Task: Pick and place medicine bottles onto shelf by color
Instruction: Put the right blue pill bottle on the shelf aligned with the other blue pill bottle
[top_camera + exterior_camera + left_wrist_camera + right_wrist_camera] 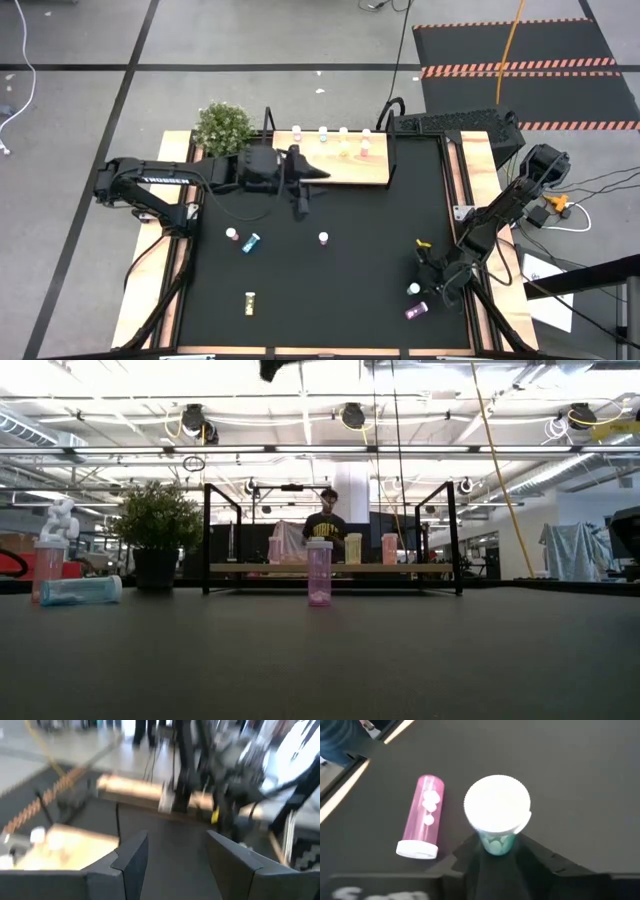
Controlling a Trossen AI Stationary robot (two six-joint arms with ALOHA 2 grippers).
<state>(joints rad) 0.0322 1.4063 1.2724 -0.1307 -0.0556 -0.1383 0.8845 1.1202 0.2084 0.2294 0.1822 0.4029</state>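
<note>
My right gripper [497,851] is at the table's near right, shut on an upright pale green bottle [414,289] with a white cap [497,802]. A pink bottle [422,822] lies on its side beside it. My left gripper [308,190] hangs open and empty above the mat, just in front of the shelf [375,172]. The shelf is a light wooden board with black posts, and several bottles [344,134] stand along its far edge. On the mat stand two pink bottles [323,238] [232,234]. A teal bottle [250,243] and a yellow bottle [249,301] lie there too. My right gripper pinches the green bottle's body [496,844] just under the cap between its two fingers [470,852]. The fingers slant down from the table's far right. The bottle stands upright; the fingers hide its bottom.
A potted plant [222,126] stands at the shelf's left end. Wooden rails [148,290] run along the table's left and right sides. A person [328,520] stands beyond the shelf in the low view. A pink bottle stands near the mat's middle [340,290].
</note>
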